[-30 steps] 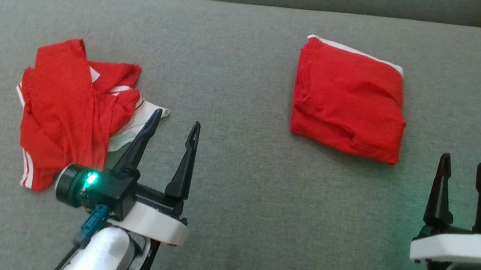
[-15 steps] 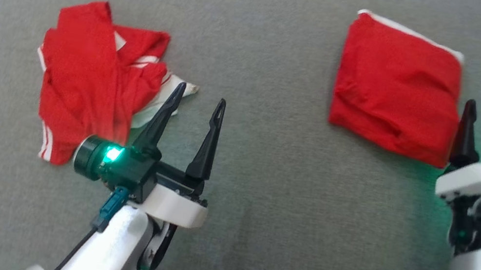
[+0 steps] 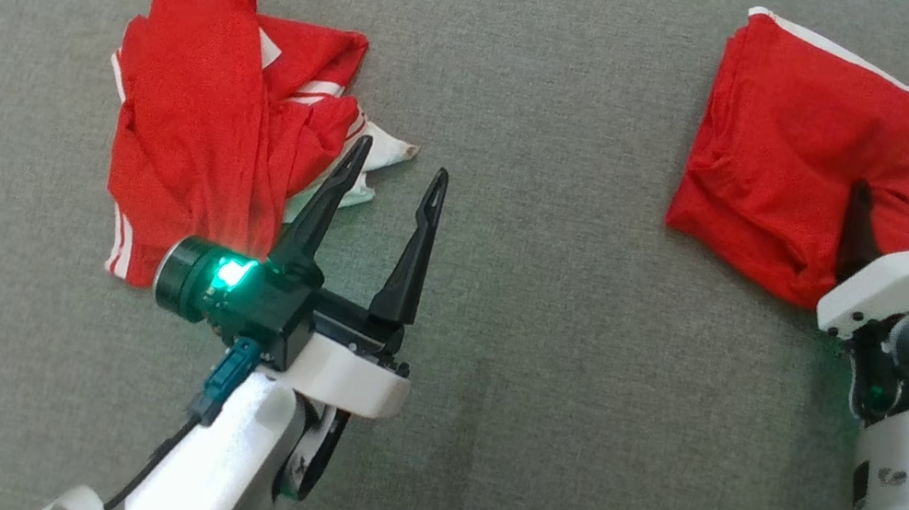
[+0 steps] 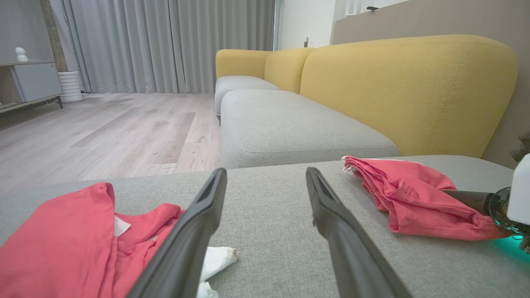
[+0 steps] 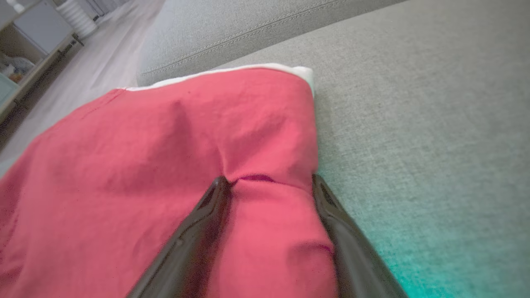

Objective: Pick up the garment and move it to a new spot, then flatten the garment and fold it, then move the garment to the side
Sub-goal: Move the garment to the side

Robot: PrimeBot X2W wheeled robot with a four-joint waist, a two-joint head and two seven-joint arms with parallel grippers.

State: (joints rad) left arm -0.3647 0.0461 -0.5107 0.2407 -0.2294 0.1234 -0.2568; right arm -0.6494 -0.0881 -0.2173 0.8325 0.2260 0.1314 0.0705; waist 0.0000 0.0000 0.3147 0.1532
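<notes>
**Target.** The folded red cloth garment with a white trimmed edge (image 3: 796, 147) lies flat on the grey upholstered sofa seat (image 3: 549, 356), at 2 o'clock in my head view.

**Controlling relation.** My right pincer (image 5: 269, 181) is at the garment's near right corner. Its two fingers are spread wide and straddle a raised ridge of red cloth. The cloth sits between them but is not pinched. From this pincer the bulk of the garment extends toward 11 o'clock. The white-trimmed far edge runs roughly from 10 o'clock to 4 o'clock.

**Nearer arm.** The right arm is nearer. My left pincer (image 3: 402, 162), also spread and empty, is well apart from this garment, which lies at its 2 o'clock. At its 10 o'clock lies a crumpled red garment with white stripes (image 3: 195, 135). I cannot tell whether the left finger touches it.

**Judgement.** The target appears already folded, so the step in hand is the move to the side. The next move calls for closing on the ridge deep enough to catch all layers. A shallow pinch may lift only the top layer and open the fold.
</notes>
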